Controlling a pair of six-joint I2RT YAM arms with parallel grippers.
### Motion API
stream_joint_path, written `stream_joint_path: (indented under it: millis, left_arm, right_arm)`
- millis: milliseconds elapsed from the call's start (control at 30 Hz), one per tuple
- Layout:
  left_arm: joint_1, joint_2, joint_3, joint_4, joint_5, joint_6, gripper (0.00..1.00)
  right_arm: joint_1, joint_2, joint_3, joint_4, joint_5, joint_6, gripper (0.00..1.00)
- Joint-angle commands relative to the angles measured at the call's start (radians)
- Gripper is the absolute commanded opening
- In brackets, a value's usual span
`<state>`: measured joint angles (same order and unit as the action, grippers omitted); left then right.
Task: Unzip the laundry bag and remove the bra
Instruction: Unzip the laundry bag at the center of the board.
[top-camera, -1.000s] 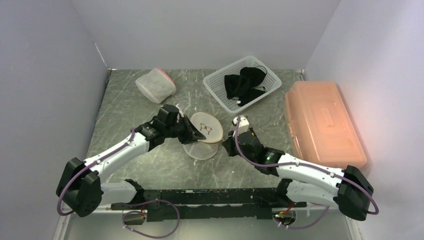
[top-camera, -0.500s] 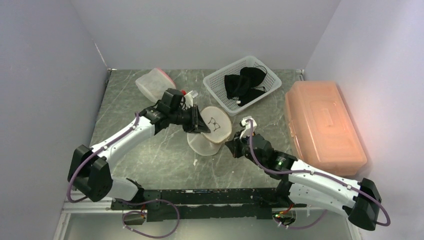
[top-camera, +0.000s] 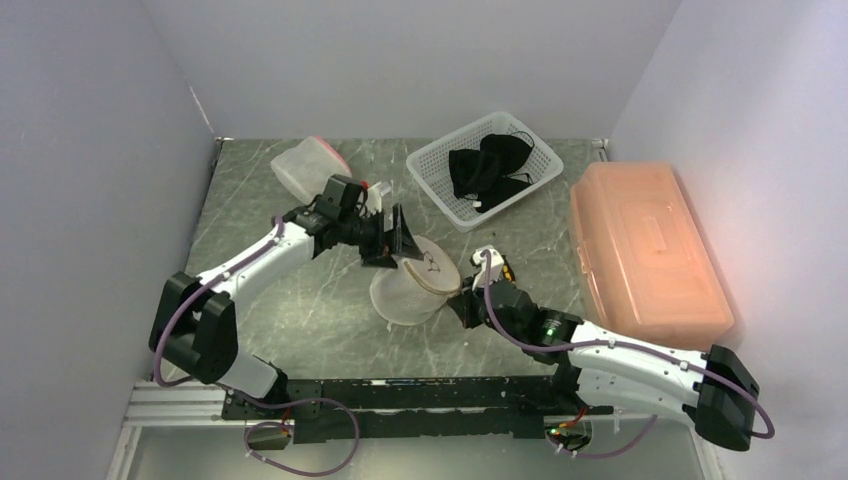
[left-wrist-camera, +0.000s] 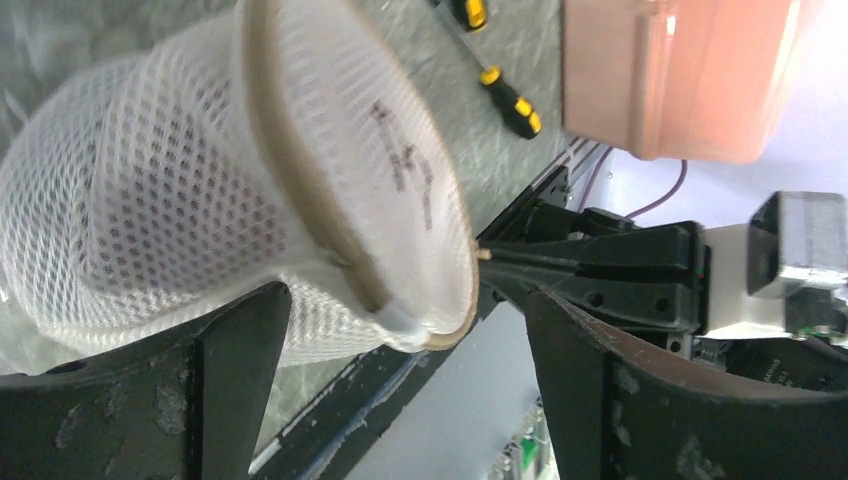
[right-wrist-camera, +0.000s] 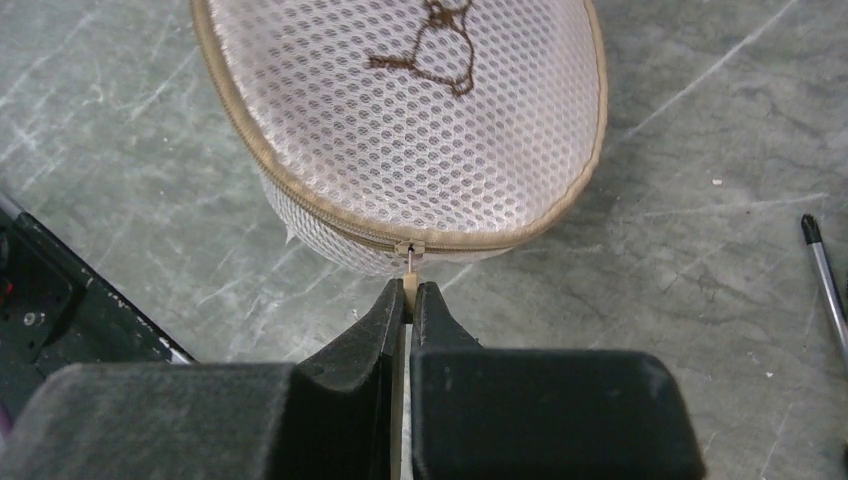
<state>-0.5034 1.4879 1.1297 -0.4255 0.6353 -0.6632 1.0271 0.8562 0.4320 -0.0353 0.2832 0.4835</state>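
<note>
Light was even, diffuse, from above. Soft shadow lay under laundry bag (top-camera: 410, 290). Pink glow tinted wall beside orange box (top-camera: 645, 250). Left end effector (left-wrist-camera: 405, 310) looked soft close-up; zipper pull (right-wrist-camera: 408, 262) was sharp.

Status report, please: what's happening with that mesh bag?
Left gripper open at laundry bag. Right gripper shut on zipper pull. Bag looks zipped. Screwdriver nearby, not blocking.

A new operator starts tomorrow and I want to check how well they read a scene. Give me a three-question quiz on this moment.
1. Fill in: the black garment lies in the white ____.
2. True or false: the left gripper is shut on the laundry bag.
3. The right gripper pinches: A) the zipper pull, B) the black garment, C) nothing.
Key: 1 basket; 2 false, its jaws stand open; 3 A.
</note>
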Motion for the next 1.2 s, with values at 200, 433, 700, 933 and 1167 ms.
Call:
stream_joint_path:
  millis: [200, 433, 700, 933, 1167]
  left_arm:
    - [-0.007, -0.351, -0.204, -0.127, -0.24, -0.33, 0.94]
    - [-0.187, -0.552, -0.362, 0.009, -0.51, -0.656, 0.94]
    - [-0.294, -0.334, -0.24, 0.063, -0.605, -0.703, 0.74]
    - [-0.305, -0.166, -0.192, 0.121, -0.573, -0.707, 0.59]
    - [-0.307, -0.127, -0.199, 0.16, -0.573, -0.707, 0.32]
  right_arm:
    - [0.007, 0.045, 0.0, 0.126, 0.021, 0.017, 0.0]
    - [0.008, 0.094, 0.019, 0.154, 0.017, 0.013, 0.0]
    - [0.01, 0.132, 0.037, 0.164, 0.001, 0.014, 0.0]
    - [0.016, 0.122, 0.031, 0.162, 0.001, 0.026, 0.0]
    - [0.021, 0.101, 0.011, 0.159, 0.004, 0.033, 0.0]
